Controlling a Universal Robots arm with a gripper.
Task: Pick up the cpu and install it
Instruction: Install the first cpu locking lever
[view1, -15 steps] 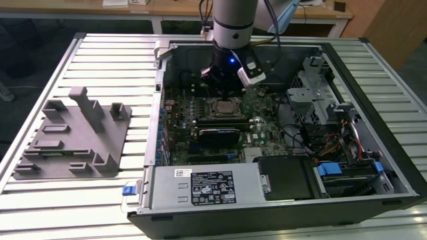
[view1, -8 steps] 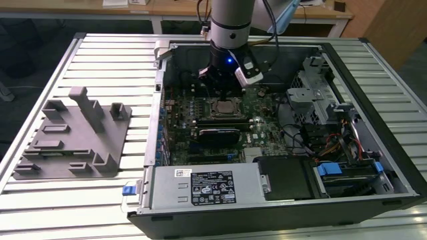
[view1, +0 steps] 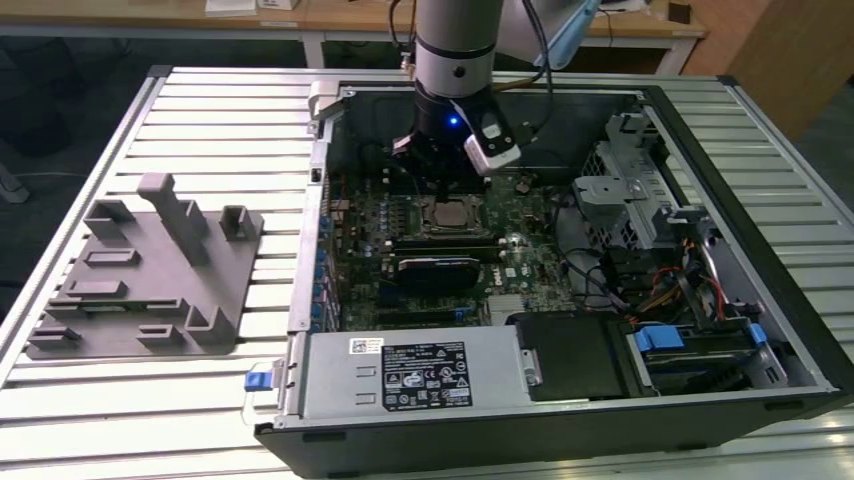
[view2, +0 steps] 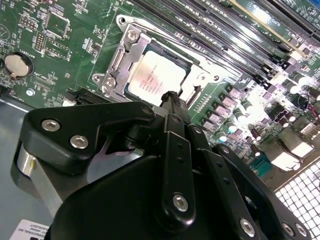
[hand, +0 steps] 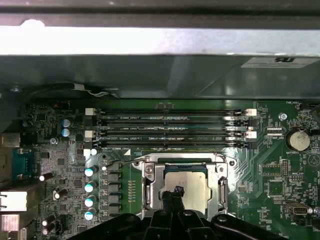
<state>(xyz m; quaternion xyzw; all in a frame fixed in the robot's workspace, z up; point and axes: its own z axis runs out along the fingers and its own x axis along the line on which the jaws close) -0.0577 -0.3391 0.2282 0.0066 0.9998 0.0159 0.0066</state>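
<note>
Grey tray (view1: 147, 270) lies at the exterior view's left on the slatted table (view1: 200, 110), well apart from my work. Beside it, toward the middle, the open computer case (view1: 534, 440) lies on its side, with the green motherboard (view1: 360, 250) exposed and the power supply (view1: 414, 372) along the near edge.

My gripper (view1: 447, 188) hangs straight down into the case over the socket. The cpu (view1: 451, 212) lies flat inside the metal socket frame (view2: 125, 55), silvery top up, seated square in the opening. In both wrist views my gripper (view2: 171, 97) (hand: 175, 192) shows its fingers drawn together to a narrow tip with nothing between them; that tip sits right over the cpu (view2: 157, 75) (hand: 192, 182) near one of its edges. Whether it touches the metal top I cannot tell.

The memory slots (hand: 170, 130) run in parallel just beside the socket frame (hand: 150, 182), and a coin battery (hand: 299, 139) sits farther off on the board.

At the exterior view's right, the drive cage (view1: 634, 195) and loose cables (view1: 667, 290) fill that end of the case.
</note>
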